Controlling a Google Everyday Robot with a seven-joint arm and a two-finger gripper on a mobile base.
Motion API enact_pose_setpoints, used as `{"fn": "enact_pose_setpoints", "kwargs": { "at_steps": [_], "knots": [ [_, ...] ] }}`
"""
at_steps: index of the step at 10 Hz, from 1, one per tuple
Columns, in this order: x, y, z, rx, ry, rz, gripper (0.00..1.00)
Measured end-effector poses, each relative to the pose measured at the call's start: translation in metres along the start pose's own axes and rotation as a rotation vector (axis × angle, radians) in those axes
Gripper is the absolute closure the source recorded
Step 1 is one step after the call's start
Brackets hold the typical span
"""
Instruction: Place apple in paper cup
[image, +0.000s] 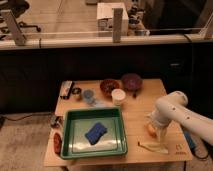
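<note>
Starting at the near edge of the table (140, 108), a flat pale peel-like strip (154, 147) lies at the right front. A green tray (94, 111) holding a blue sponge (96, 132) fills the left front.

Just behind the strip sits the apple (150, 130), on the right side of the table and well apart from the tray. The gripper (154, 128) is lowered from the white arm (175, 111) directly over or against the apple. Whether it has closed on the fruit cannot be told, since the wrist hides the contact.

Farther back, near the table's middle, the paper cup (118, 96) stands upright. Its long axis is vertical and its round mouth faces up. A blue-grey cup (88, 95) stands to its left. A brown bowl (108, 86) and a purple bowl (131, 81) stand behind it.

Step in hand, as judged: the pick-up of the apple, with nothing yet in the cup. The next move calls for a secure hold, a lift, travel back and left, and a release centred over the rim. The apple looks nearly as wide as the opening. Being round, it shows no long axis; where its stem points cannot be told.
</note>
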Motion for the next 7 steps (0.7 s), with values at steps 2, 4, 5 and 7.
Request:
{"fn": "enact_pose_setpoints", "kwargs": {
  "at_steps": [2,4,5,7],
  "knots": [
    [-0.0006,0.0001,0.0039,-0.001,-0.002,-0.029,0.2],
    [-0.0013,0.0001,0.0056,-0.002,-0.003,-0.047,0.2],
    [-0.0022,0.0005,0.0072,-0.004,-0.004,-0.065,0.2],
    [-0.0036,0.0009,0.0092,-0.007,-0.005,-0.084,0.2]
  ]
}}
